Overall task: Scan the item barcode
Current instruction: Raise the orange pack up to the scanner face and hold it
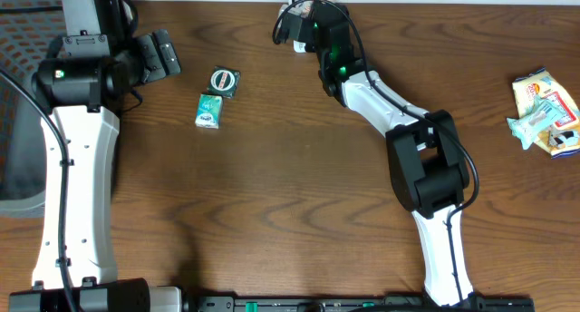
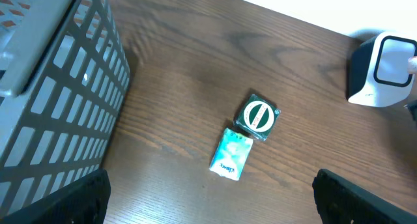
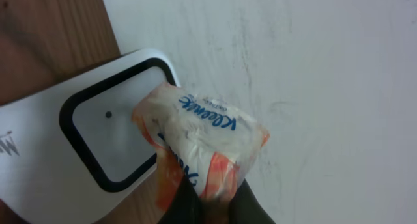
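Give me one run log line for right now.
right gripper: shut on Kleenex pack, held before scanner window | left gripper: open, empty | teal packet, dark packet: on table

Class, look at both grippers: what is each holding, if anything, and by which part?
The right gripper pinches the tissue packet by one crumpled end, in front of the scanner. The left gripper is open and holds nothing.

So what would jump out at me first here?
Probably the right gripper pinching a Kleenex tissue pack in front of the white scanner at the table's far edge. After that, two small green items lying left of centre, and a few snack packets at the right edge.
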Action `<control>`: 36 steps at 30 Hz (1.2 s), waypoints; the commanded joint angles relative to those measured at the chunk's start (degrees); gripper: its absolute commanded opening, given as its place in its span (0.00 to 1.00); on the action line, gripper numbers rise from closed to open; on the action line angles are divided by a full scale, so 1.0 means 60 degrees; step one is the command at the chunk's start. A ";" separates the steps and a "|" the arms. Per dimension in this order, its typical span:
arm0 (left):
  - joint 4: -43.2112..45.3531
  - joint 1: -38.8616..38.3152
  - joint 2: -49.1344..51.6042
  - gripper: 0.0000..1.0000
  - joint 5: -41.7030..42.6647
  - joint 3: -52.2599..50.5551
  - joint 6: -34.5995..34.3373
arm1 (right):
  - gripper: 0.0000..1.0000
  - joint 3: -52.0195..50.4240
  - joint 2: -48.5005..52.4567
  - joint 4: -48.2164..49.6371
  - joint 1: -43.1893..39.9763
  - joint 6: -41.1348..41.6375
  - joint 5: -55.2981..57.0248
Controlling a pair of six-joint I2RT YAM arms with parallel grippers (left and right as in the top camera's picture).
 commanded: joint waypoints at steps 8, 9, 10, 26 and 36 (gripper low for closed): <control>-0.0029 -0.0004 0.0058 0.98 -0.0120 -0.0040 -0.0080 | 0.01 0.0069 0.0124 -0.0353 -0.0095 -0.0375 -0.0506; -0.0029 -0.0004 0.0058 0.98 -0.0120 -0.0040 -0.0080 | 0.01 0.0069 0.0124 -0.0350 -0.0106 -0.0306 -0.0594; -0.0029 -0.0004 0.0058 0.98 -0.0120 -0.0040 -0.0080 | 0.01 0.0069 0.0127 -0.0299 -0.0131 -0.0106 -0.0776; -0.0029 -0.0004 0.0058 0.98 -0.0120 -0.0040 -0.0076 | 0.01 0.0087 0.0175 0.0998 -0.0627 0.0331 -0.2040; -0.0029 -0.0004 0.0058 0.98 -0.0120 -0.0040 -0.0080 | 0.01 0.0087 0.0175 0.0364 -0.0845 0.1235 -0.2047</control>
